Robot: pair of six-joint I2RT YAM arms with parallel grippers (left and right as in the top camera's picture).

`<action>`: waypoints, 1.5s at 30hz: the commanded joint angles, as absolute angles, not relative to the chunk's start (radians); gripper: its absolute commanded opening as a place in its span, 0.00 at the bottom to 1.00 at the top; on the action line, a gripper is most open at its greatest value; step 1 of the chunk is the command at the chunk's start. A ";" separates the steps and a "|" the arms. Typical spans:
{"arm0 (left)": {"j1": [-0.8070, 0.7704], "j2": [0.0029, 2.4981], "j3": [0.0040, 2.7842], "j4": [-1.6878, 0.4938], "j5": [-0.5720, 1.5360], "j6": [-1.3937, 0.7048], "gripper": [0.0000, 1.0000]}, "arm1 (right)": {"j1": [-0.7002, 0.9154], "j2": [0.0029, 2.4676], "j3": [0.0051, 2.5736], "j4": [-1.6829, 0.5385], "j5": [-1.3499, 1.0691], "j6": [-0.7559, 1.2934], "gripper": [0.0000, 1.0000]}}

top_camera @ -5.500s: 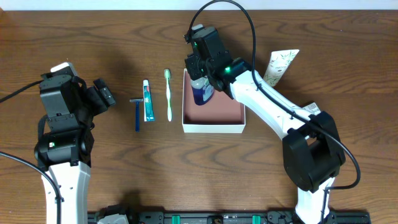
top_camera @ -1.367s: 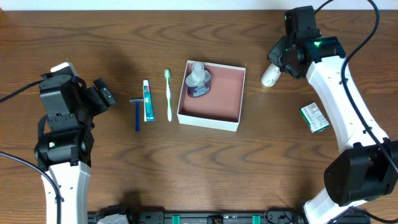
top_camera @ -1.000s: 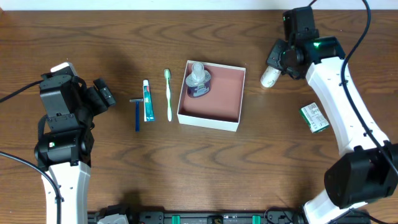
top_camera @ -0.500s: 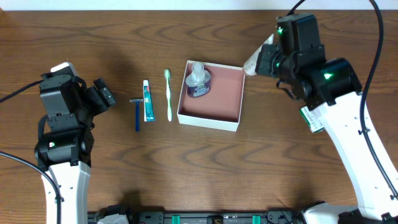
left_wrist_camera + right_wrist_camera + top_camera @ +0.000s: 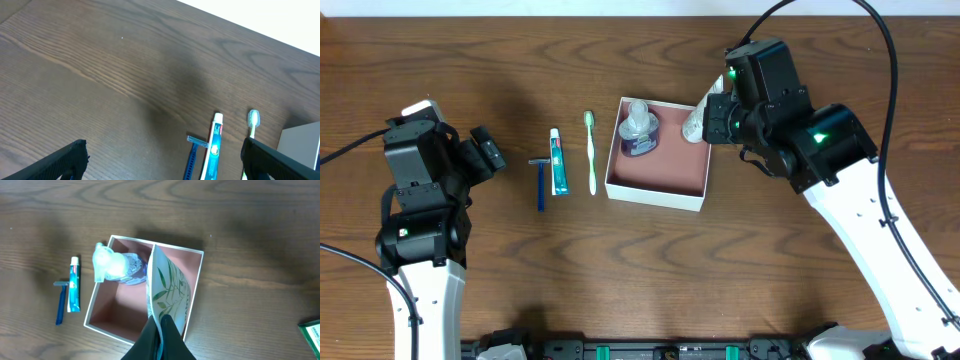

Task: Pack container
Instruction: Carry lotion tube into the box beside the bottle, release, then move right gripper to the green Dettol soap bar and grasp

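The container (image 5: 660, 190) is a square shallow box with white walls and a reddish-brown inside; it also shows in the right wrist view (image 5: 95, 307). A clear bottle with blue liquid (image 5: 640, 130) stands in its far left corner. My right gripper (image 5: 161, 330) is shut on a white tube with green leaf print (image 5: 167, 287), held above the box's right side; the tube also shows in the overhead view (image 5: 698, 120). My left gripper (image 5: 160, 160) is open and empty, left of a blue razor (image 5: 541, 182), a toothpaste tube (image 5: 558, 162) and a green toothbrush (image 5: 590, 150).
A small green-and-white carton (image 5: 312, 332) lies on the table right of the box, hidden under my right arm in the overhead view. The razor (image 5: 192, 155), toothpaste (image 5: 214, 145) and toothbrush (image 5: 253, 122) lie in a row left of the box.
My right gripper took the leaf-print tube from the table's far right and carried it left over the box. The bottle now stands in the box. The left arm has not moved.
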State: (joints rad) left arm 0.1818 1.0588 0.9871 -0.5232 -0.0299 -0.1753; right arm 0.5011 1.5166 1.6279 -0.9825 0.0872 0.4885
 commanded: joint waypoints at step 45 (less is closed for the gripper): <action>0.186 1.059 1.010 -0.523 -0.038 -0.158 0.98 | 0.314 1.519 1.711 -0.997 0.228 0.387 0.86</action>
